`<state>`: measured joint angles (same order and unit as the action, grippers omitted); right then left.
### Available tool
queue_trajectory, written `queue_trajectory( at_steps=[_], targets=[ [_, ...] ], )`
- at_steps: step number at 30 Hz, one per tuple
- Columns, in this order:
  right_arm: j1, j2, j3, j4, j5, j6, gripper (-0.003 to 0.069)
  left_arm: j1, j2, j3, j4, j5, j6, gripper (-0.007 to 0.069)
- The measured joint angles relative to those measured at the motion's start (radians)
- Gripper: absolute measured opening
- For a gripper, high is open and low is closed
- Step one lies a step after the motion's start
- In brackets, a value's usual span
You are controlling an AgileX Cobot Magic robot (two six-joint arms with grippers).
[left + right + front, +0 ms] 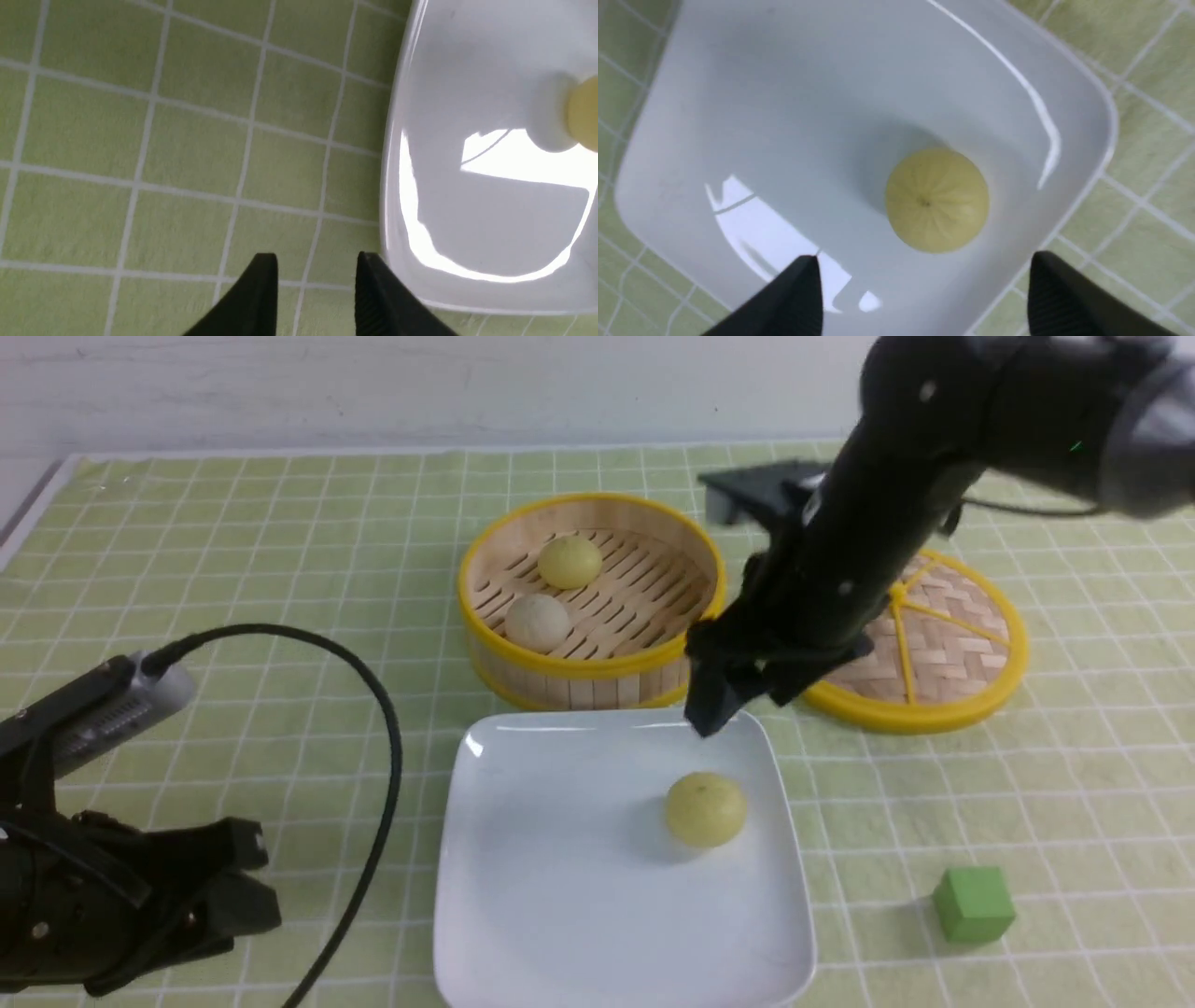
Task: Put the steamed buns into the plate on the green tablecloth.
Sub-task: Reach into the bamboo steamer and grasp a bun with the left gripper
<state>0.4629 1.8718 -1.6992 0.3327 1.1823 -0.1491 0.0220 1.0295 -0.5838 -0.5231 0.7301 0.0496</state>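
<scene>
One pale yellow steamed bun (pixel 705 809) lies free in the white square plate (pixel 560 896) on the green tablecloth (pixel 233 541). Two more steamed buns sit in the bamboo steamer, a yellow one (pixel 569 562) and a greyish-beige one (pixel 537 621). My right gripper (pixel 719 709) hovers over the plate's far right part, open and holding nothing. In the right wrist view the bun (pixel 937 200) rests on the plate (pixel 784 116) beyond the right gripper (pixel 924 263). My left gripper (pixel 252 887) stays low at the near left; the left gripper (pixel 316 259) is open over bare cloth beside the plate (pixel 467 70).
The round yellow-rimmed steamer basket (pixel 485 644) stands just behind the plate. Its woven lid (pixel 934 644) lies to the right, partly behind my right arm. A green cube (pixel 974 903) sits right of the plate. A black cable (pixel 373 709) arcs over the cloth at the left.
</scene>
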Motion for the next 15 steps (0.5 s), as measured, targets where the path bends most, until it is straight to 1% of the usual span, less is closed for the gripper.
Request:
queue_trajectory(
  at_steps=[1,2,3,4,5,7,8,9,10,11,13,14,15],
  targets=[
    [-0.007,-0.028,-0.013,-0.012,0.015,0.004,0.0491,-0.002,0.003,-0.009,-0.012,-0.018,0.004,0.0225],
    [-0.014,-0.055,-0.023,-0.029,0.026,0.01,0.0418,-0.009,0.01,-0.029,-0.023,-0.035,0.016,0.0188],
    [-0.019,-0.079,-0.022,-0.046,0.03,0.016,0.033,-0.017,0.023,-0.052,-0.029,-0.043,0.03,0.0152],
    [-0.024,-0.118,-0.005,-0.071,0.034,0.024,0.0213,-0.038,0.045,-0.106,-0.034,-0.041,0.059,0.0081],
    [-0.026,-0.154,0.023,-0.094,0.035,0.027,0.0117,-0.055,0.065,-0.142,-0.036,-0.031,0.086,0.005],
    [-0.026,-0.236,0.101,-0.125,0.038,0.035,0.0016,-0.109,0.131,-0.243,-0.04,0.006,0.131,0.001],
    [-0.026,-0.245,0.122,-0.127,0.038,0.037,0.0004,-0.116,0.146,-0.263,-0.041,0.011,0.134,0.0008],
    [-0.026,-0.319,0.213,-0.138,0.043,0.048,-0.0013,-0.169,0.212,-0.347,-0.041,0.036,0.151,0.0002],
    [-0.026,-0.365,0.276,-0.141,0.045,0.052,-0.0015,-0.201,0.258,-0.399,-0.039,0.045,0.151,0.0002],
    [-0.026,-0.375,0.288,-0.141,0.045,0.053,-0.0015,-0.207,0.267,-0.399,-0.038,0.047,0.151,0.0002],
    [-0.026,-0.494,0.45,-0.141,0.053,0.054,-0.0016,-0.269,0.386,-0.537,-0.005,0.061,0.134,0.0005],
    [-0.026,-0.529,0.498,-0.138,0.053,0.054,-0.0016,-0.278,0.428,-0.58,0.008,0.063,0.125,0.0011],
    [-0.026,-0.578,0.566,-0.134,0.049,0.054,-0.0016,-0.291,0.491,-0.649,0.03,0.068,0.101,0.0032]
  ],
)
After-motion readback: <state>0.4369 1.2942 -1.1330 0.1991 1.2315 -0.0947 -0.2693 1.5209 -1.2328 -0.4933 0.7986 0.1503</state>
